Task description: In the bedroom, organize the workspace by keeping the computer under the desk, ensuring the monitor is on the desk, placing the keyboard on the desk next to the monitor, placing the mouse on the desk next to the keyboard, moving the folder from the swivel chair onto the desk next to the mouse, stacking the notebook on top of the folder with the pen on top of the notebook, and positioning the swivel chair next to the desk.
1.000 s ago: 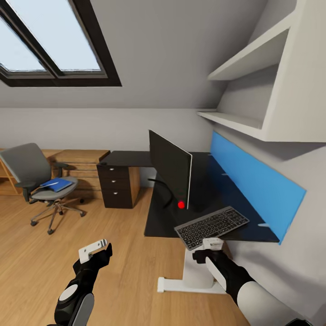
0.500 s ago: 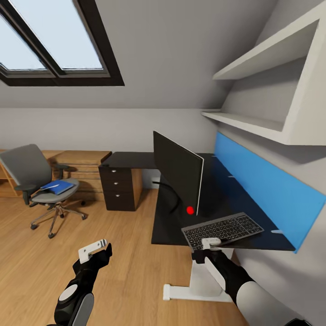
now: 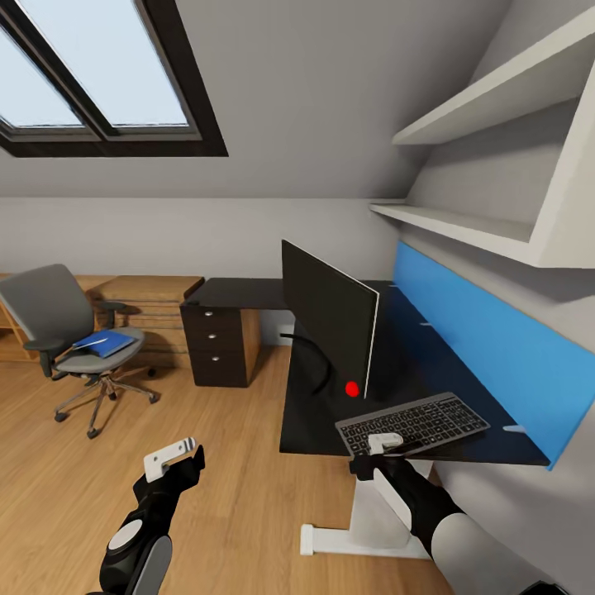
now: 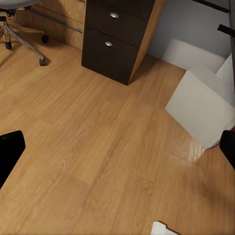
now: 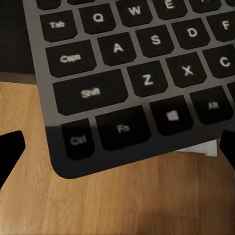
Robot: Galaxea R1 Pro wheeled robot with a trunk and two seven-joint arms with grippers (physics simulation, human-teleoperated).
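The right gripper [image 3: 385,446] sits at the near edge of the desk [image 3: 314,421], right at the near-left corner of the keyboard [image 3: 413,423]. In the right wrist view that corner, with the Ctrl, Fn and Shift keys, lies between the two dark fingertips [image 5: 11,155], which stand wide apart at either side; whether the pads touch the frame cannot be told, since the contact itself is out of sight. The corner overhangs the desk edge, with wooden floor [image 5: 122,200] under it. The keyboard's far end is cut off in the wrist view. In the head view its long axis runs away from the jaws toward the blue wall panel [image 3: 487,347], slightly skewed to the desk edge.

The left gripper [image 3: 172,456] hangs over bare floor, well apart from everything; its wrist view shows the fingertips [image 4: 10,152] spread wide with nothing between them.

Beyond the right jaws stands the monitor [image 3: 329,312], seen almost edge-on, its wide screen running away from the robot along the desk; its curved foot [image 3: 314,364] is partly hidden against the black top. A red dot [image 3: 352,388] shows at its base.

Farther off are the drawers [image 3: 213,347]. Far beyond the left jaws stands the swivel chair [image 3: 70,339], with the blue folder [image 3: 103,341] flat on its seat.
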